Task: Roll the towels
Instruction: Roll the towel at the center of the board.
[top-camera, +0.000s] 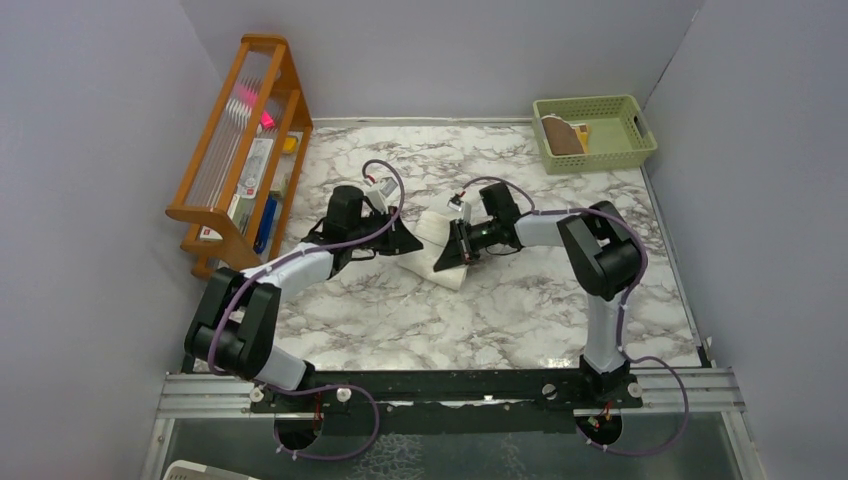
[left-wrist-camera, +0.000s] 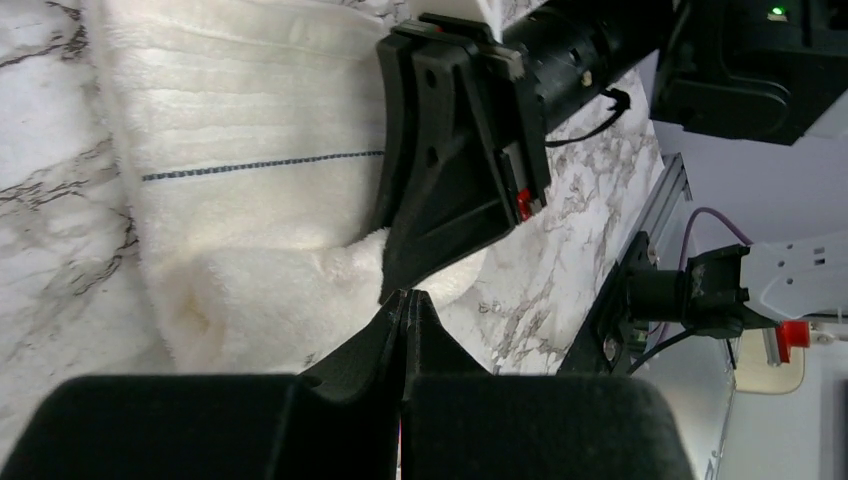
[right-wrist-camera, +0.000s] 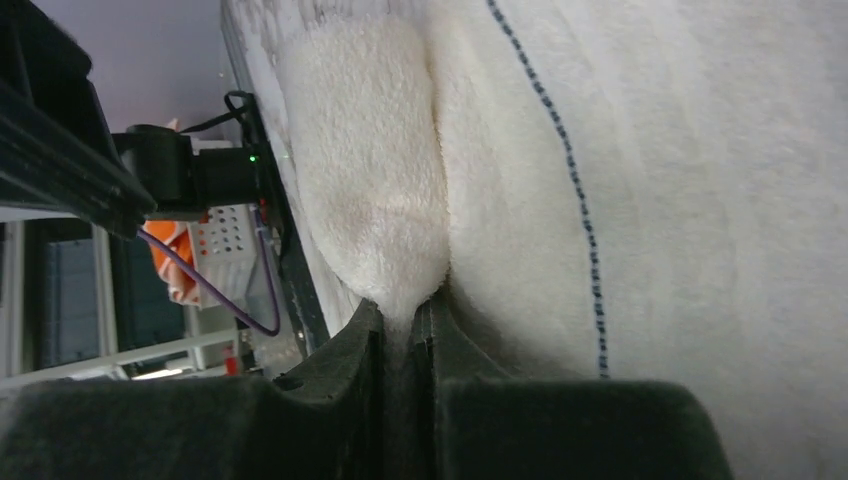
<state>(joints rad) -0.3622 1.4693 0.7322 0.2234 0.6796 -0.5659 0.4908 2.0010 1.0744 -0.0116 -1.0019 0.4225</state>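
Observation:
The cream towel (top-camera: 432, 229) lies partly rolled in the middle of the marble table, between both grippers. In the right wrist view the right gripper (right-wrist-camera: 405, 312) is shut on a pinched fold of this cream towel (right-wrist-camera: 370, 150), next to a flat layer with a dark stitched line. The left gripper (left-wrist-camera: 407, 296) is shut with nothing between its fingers, its tips at the towel's (left-wrist-camera: 250, 180) fluffy edge and close to the right gripper's black body (left-wrist-camera: 450, 170). From above, the left gripper (top-camera: 405, 241) and right gripper (top-camera: 450, 256) flank the towel. A brown towel (top-camera: 563, 135) sits in the basket.
A green basket (top-camera: 642, 131) stands at the back right corner. A wooden rack (top-camera: 240, 150) with pens and small items leans along the left wall. Grey walls enclose the table on three sides, and a metal rail (top-camera: 450, 390) runs along the near edge.

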